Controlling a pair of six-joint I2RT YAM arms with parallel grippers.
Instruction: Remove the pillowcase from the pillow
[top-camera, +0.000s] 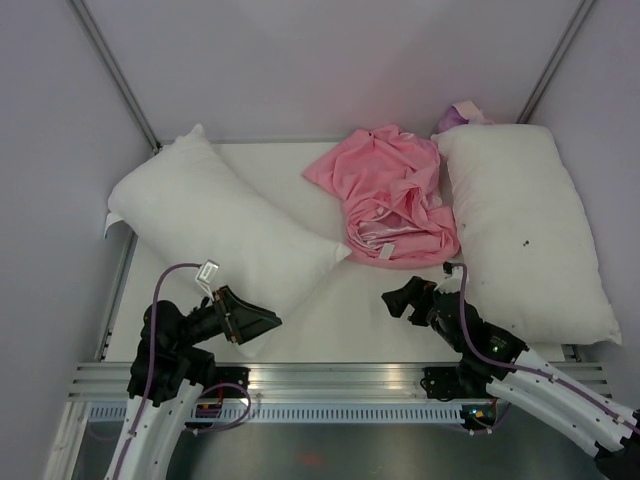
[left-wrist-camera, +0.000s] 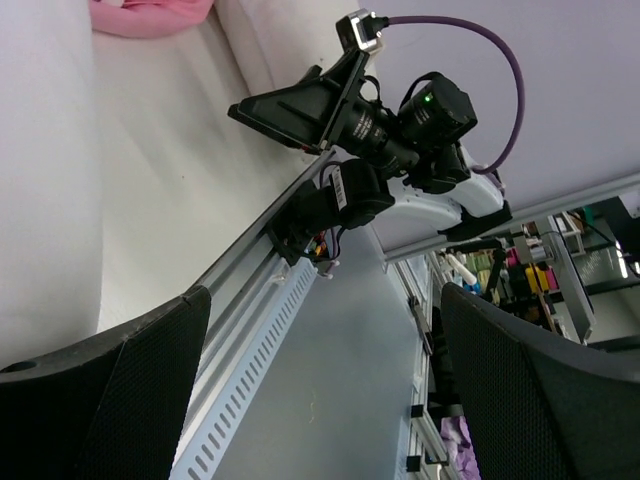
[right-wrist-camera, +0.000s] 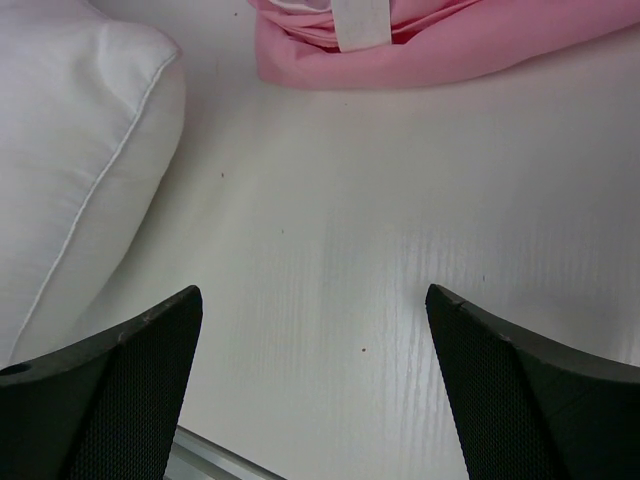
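Observation:
The pink pillowcase (top-camera: 392, 198) lies crumpled in a heap at the back middle of the table, off the pillow. The right wrist view shows its near edge (right-wrist-camera: 470, 45) and white label (right-wrist-camera: 360, 22). The plain white pillow (top-camera: 215, 232) lies diagonally on the left, bare; its seamed corner shows in the right wrist view (right-wrist-camera: 75, 150). My left gripper (top-camera: 262, 322) is open and empty at the pillow's near end, pointing right; in the left wrist view (left-wrist-camera: 320, 400) it hangs over the front rail. My right gripper (top-camera: 398, 300) is open and empty, just above bare table (right-wrist-camera: 315, 390) near the pillowcase.
A second white pillow with small dark specks (top-camera: 525, 230) lies along the right side, touching the pillowcase. A purple object (top-camera: 462, 113) sits behind it. Aluminium rails (top-camera: 340, 380) run along the front edge. White walls close in the back and sides.

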